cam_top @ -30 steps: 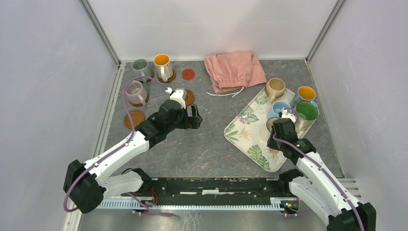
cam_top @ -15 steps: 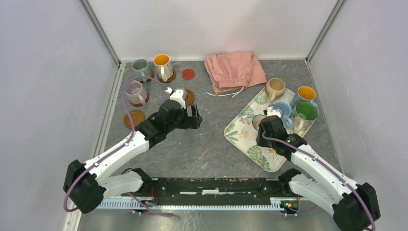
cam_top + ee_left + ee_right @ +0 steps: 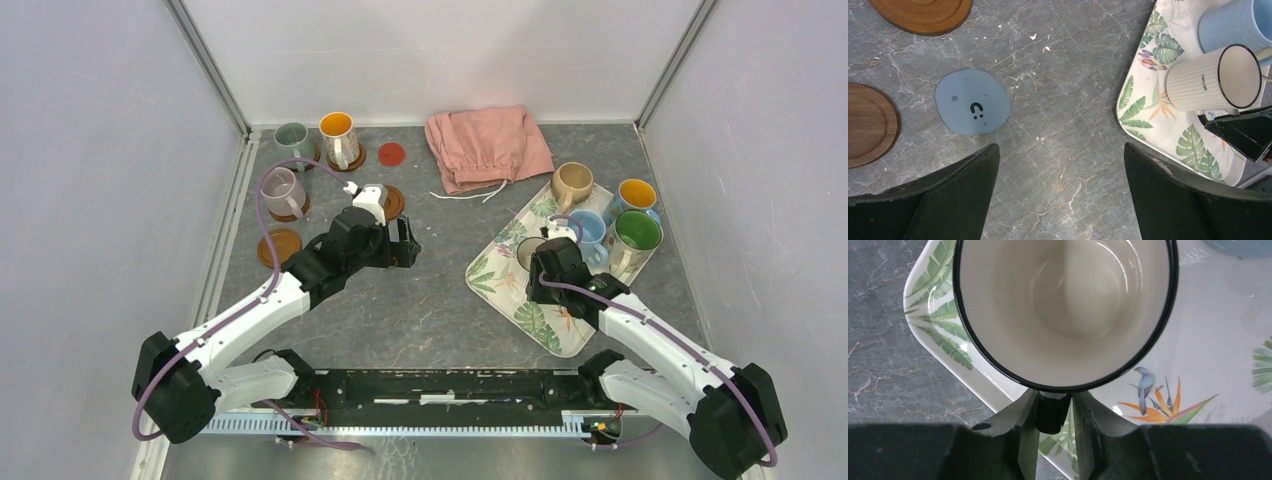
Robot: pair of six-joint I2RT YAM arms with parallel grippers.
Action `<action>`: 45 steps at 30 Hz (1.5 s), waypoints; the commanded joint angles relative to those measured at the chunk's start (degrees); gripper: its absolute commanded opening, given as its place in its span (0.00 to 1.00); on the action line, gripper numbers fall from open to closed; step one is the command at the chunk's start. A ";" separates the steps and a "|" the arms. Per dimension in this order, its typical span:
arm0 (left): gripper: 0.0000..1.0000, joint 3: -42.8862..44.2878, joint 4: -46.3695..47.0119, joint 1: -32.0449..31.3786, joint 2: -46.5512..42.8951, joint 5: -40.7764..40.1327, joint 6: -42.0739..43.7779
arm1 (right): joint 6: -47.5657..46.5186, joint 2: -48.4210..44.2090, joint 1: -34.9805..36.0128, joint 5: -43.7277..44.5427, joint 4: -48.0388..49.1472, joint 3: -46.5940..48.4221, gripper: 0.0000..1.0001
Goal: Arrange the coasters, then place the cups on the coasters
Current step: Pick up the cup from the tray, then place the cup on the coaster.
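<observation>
Risk: right gripper (image 3: 1054, 402) straddles the cream mug (image 3: 1063, 310) handle at the tray (image 3: 1198, 345) edge, clamp unclear; a loose hold could tip it off; left gripper (image 3: 1059, 152) spread wide.

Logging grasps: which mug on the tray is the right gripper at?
The black-rimmed cream mug; only its handle sits between the fingers of the right gripper.

cream black-rimmed cup (image 3: 1063, 305), leaf-patterned tray (image 3: 1198, 340)
</observation>
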 commanded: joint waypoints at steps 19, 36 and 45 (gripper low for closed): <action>1.00 0.54 2.30 0.81 -1.42 -0.89 1.33 | -4.29 3.18 1.61 6.44 1.84 3.01 0.18; 1.00 -0.50 2.65 1.19 -8.89 -5.89 1.42 | -10.49 8.25 7.37 9.34 2.28 21.81 0.00; 1.00 -1.91 -1.10 1.19 -16.22 -10.19 2.39 | -15.82 22.86 11.05 7.78 5.92 36.36 0.00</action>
